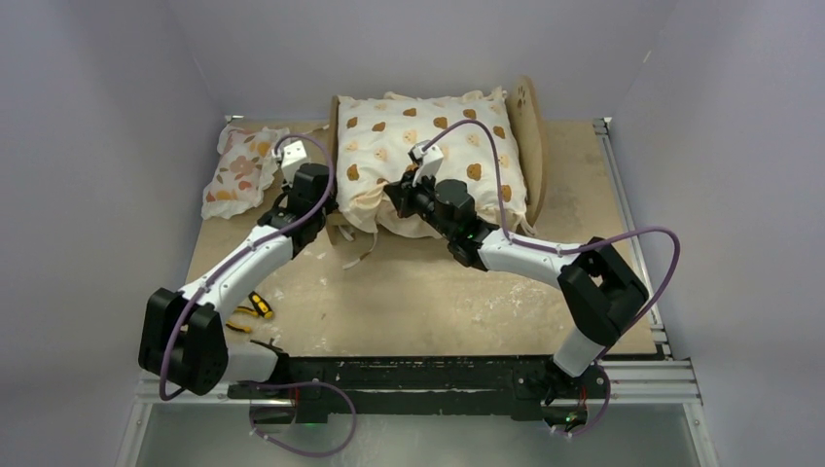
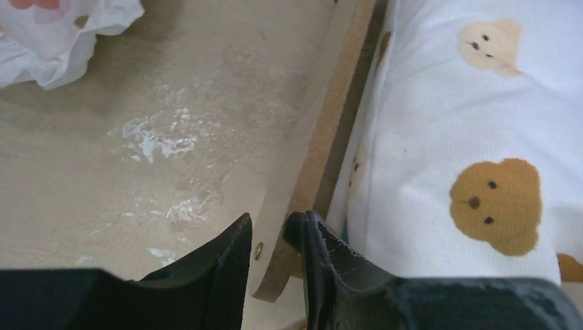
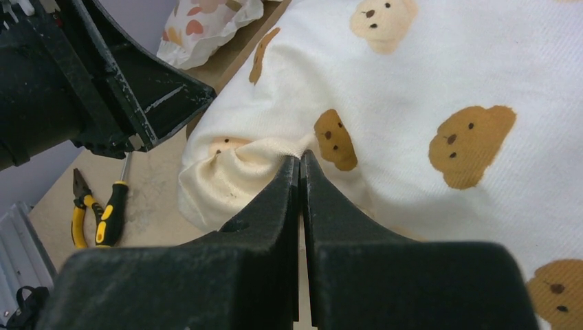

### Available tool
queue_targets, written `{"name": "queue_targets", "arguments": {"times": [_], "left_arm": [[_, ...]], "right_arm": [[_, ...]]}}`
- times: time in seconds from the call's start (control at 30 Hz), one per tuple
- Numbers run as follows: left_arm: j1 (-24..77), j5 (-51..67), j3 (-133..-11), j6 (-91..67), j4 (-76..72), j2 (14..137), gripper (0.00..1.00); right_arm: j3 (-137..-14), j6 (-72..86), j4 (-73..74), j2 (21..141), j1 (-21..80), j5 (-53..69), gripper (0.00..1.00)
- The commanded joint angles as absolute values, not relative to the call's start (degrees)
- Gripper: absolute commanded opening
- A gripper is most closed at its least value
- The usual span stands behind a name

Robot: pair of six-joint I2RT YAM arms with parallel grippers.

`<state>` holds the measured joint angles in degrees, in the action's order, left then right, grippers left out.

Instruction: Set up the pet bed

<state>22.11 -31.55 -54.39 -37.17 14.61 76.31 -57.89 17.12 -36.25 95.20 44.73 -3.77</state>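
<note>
1. The pet bed [image 1: 530, 126] stands at the upper centre of the table [image 1: 438, 297]. Its rounded headboard is on the right, and a bear-print cushion [image 1: 428, 146] lies heaped over it.
2. The left arm [image 1: 243, 261] rises from the lower left and slants up and right. Its wrist is bent down at the bed's lower-left corner.
3. The right arm [image 1: 530, 255] folds at an elbow on the right. Its forearm runs left to the cushion's near edge.
4. The left gripper [image 2: 271, 223] straddles the end of the bed's thin wooden rail, with one finger outside it and one on the cushion side. The jaws are narrowly apart. I cannot tell whether they press the wood.
5. The right gripper [image 3: 300, 157] has its jaws closed together. The tips sit at a pucker in the cushion's cloth, and whether cloth is caught between them is unclear.
6. Only the left wrist view shows the rail passing between the fingers; from above, the wrist hides this.
7. The right wrist view shows the pucker. It also shows yellow-handled pliers [image 3: 103, 206] at its lower left.
8. A floral pillow [image 1: 241, 170] lies at the upper left, apart from the bed.
</note>
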Motion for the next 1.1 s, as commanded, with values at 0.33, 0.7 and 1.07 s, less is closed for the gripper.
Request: {"name": "queue_targets", "arguments": {"times": [0.33,0.7,1.07], "left_arm": [[28.69,-13.93,-50.83,-33.49,1.66,77.83,0.14],[30.94,-22.46,-49.75,-32.06,5.84,71.86,0.41],[43.19,-37.53,-32.02,-39.10,-4.73,63.67,0.53]], "right_arm": [[-53.53,19.16,-34.14,87.34,44.91,-17.05,0.00],[-52.12,18.74,-33.00,86.73,44.82,-19.81,0.00],[-51.97,19.19,-35.26,89.03,44.82,-18.43,0.00]]}}
